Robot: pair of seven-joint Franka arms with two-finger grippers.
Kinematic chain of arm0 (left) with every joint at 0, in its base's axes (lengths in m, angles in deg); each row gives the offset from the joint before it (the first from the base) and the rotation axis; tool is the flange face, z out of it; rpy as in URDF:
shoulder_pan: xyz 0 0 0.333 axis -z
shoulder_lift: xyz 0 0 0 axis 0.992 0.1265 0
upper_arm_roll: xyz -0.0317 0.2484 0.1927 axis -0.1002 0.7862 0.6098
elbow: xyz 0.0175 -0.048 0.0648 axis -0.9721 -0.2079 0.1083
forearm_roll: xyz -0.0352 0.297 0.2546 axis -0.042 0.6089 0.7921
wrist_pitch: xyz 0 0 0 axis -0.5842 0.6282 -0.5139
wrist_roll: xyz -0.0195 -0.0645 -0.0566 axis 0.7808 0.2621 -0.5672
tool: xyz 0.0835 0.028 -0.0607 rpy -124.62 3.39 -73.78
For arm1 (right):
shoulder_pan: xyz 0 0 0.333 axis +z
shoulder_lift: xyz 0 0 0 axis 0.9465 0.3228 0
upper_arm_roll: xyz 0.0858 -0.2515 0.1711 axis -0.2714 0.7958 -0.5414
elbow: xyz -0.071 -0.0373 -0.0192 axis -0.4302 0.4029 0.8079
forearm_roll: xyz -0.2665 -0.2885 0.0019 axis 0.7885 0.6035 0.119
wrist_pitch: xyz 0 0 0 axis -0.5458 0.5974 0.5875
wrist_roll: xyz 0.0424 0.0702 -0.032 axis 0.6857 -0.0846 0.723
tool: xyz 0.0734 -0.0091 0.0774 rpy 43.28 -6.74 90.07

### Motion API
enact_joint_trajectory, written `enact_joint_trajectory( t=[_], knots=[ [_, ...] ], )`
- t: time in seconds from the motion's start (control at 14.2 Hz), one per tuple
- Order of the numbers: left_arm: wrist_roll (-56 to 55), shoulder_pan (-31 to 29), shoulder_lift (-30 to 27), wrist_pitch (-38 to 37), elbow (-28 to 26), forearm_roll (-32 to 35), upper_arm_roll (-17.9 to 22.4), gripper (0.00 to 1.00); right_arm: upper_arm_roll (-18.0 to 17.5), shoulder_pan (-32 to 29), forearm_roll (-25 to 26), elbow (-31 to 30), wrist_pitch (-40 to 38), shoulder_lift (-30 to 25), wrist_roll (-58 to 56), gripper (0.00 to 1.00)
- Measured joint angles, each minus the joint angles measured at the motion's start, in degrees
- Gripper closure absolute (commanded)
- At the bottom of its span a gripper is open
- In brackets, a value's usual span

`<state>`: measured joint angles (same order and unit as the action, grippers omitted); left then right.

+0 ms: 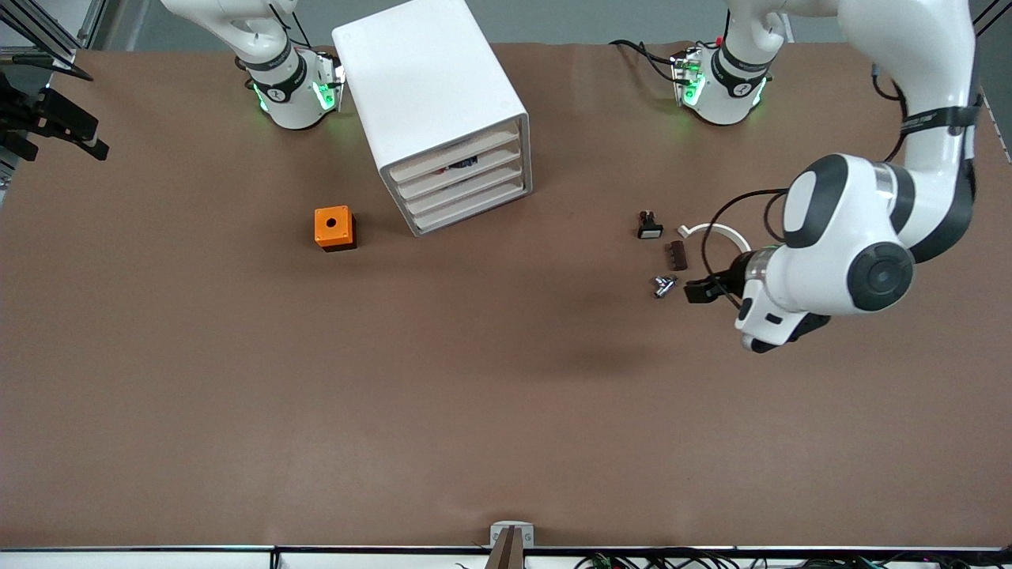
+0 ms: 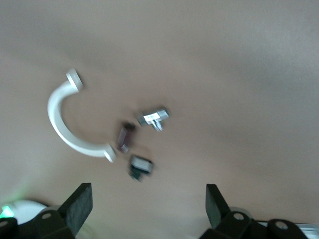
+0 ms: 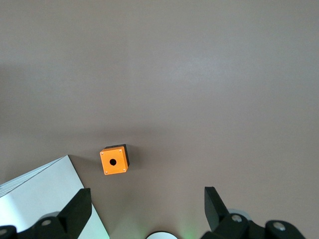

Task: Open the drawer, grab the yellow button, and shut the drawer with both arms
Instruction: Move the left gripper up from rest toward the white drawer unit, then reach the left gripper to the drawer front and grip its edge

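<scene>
The white cabinet (image 1: 427, 79) stands near the robots' bases with four alike white drawers (image 1: 462, 183) stacked in it, all pushed in. A small dark thing (image 1: 463, 163) shows in a gap between the upper drawers; I cannot tell what it is. The button lies on the table by my left gripper. My left gripper (image 1: 700, 291) is open and empty over the table beside a cluster of small parts; the left wrist view shows its gripper (image 2: 148, 196) wide apart. My right gripper (image 3: 147, 199) is open and empty, high over the table, with the cabinet's corner (image 3: 40, 194) below it.
An orange cube with a hole (image 1: 334, 227) (image 3: 114, 160) sits beside the cabinet, toward the right arm's end. By the left gripper lie a black-and-white part (image 1: 650, 227) (image 2: 140, 166), a brown block (image 1: 677, 254), a metal piece (image 1: 663, 285) and a white curved clip (image 1: 715, 233) (image 2: 65, 127).
</scene>
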<state>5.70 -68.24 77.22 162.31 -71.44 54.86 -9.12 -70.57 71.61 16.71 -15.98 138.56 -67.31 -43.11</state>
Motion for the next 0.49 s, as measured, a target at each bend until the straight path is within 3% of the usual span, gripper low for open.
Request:
enact_joint_trajectory(
  t=[0.21,0.49],
  knots=[
    [-16.2,2.16,2.94,-3.73,3.43,-9.56,-0.02,0.0,-0.28,0.61,0.0,0.0,0.01,0.0,0.0,0.0],
    [-39.12,4.33,5.94,-7.04,4.08,-19.37,-1.59,0.0,-0.39,1.05,0.0,0.0,-0.37,0.0,-0.01,0.0]
  ],
)
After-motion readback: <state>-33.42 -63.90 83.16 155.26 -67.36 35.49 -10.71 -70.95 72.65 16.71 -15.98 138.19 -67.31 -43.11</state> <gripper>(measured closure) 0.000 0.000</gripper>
